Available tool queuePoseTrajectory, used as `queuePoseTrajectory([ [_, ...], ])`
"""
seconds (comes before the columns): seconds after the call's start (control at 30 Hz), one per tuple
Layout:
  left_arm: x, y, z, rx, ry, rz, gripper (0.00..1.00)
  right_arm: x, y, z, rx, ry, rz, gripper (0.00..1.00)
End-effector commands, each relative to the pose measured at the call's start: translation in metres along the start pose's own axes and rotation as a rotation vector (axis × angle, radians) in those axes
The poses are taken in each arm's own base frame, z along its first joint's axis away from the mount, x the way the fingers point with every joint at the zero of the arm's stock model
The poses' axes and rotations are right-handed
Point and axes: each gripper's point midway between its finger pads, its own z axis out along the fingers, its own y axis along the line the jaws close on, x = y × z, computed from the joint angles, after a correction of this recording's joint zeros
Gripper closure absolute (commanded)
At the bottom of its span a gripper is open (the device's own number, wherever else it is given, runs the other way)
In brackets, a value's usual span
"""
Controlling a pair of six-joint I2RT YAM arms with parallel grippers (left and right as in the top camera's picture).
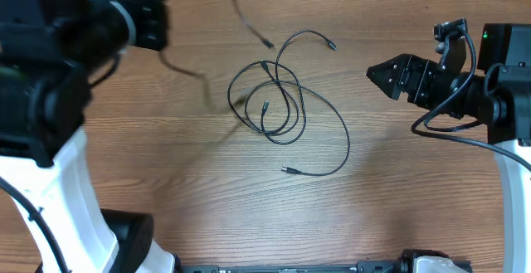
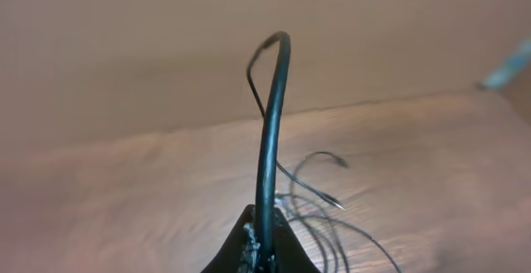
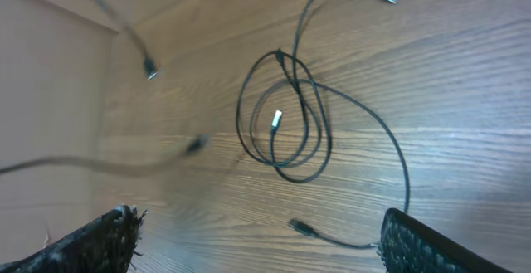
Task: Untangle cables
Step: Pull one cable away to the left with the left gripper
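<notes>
- Cables (image 1: pixel 278 111) lie in a loose knot of loops at the middle of the worktop (image 1: pixel 166 190), a white tip (image 3: pixel 277 119) inside the coil and a plug end (image 1: pixel 288 170) trailing toward the near edge
- Left tool (image 2: pixel 261 255) is pinched tight on one cord (image 2: pixel 270 132), which arches up from the jaws and drops toward the pile; right tool (image 1: pixel 372 73) is spread wide, holds nothing and is poised beside the tangle
- Step in hand, by the look of it: drawing the gripped cord clear of the rest. This is best done with a slow, steady pull up and away from the coil, watching whether the loops lift with it; if they do, the free right tool would likely need to pin an outer loop down first
- Hard to read: from overhead the left arm (image 1: pixel 50 82) and the hanging cord are smeared by blur, so whether the cord's far end touches or threads the coil cannot be told
- Further cord (image 1: pixel 245 16) enters from the far edge, its upper run cut off by the frame; whether it belongs to the gripped one is unclear
- Number of separate cords in the coil cannot be counted where they overlap
</notes>
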Motion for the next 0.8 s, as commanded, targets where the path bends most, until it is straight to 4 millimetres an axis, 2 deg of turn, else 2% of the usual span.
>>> queuePoseTrajectory([
  [0.0,0.004,0.055,0.007,-0.131,0.02,-0.195,0.96,-0.003,-0.005,0.002,0.031,-0.003,-0.006,0.08],
  [0.1,0.018,0.108,0.012,-0.248,0.069,-0.315,0.96,-0.003,-0.005,0.002,0.031,-0.003,-0.006,0.08],
  [0.27,0.045,0.184,0.016,-0.401,0.144,-0.471,0.96,-0.001,-0.005,0.002,0.032,0.002,-0.003,0.08],
  [0.33,0.053,0.228,0.013,-0.477,0.139,-0.536,0.96,0.001,-0.006,0.002,0.036,0.011,0.003,0.08],
  [0.43,0.069,0.28,0.006,-0.567,0.135,-0.649,0.95,0.003,-0.01,0.002,0.058,0.018,0.011,0.08],
  [0.53,0.089,0.312,0.008,-0.611,0.175,-0.705,0.96,0.005,-0.012,0.002,0.065,0.022,0.015,0.08],
  [0.63,0.119,0.335,0.022,-0.643,0.296,-0.681,0.95,0.004,-0.012,0.002,0.065,0.022,0.015,0.08],
  [0.77,0.157,0.361,0.04,-0.735,0.4,-0.772,0.95,0.005,-0.012,0.002,0.066,0.024,0.017,0.08],
])
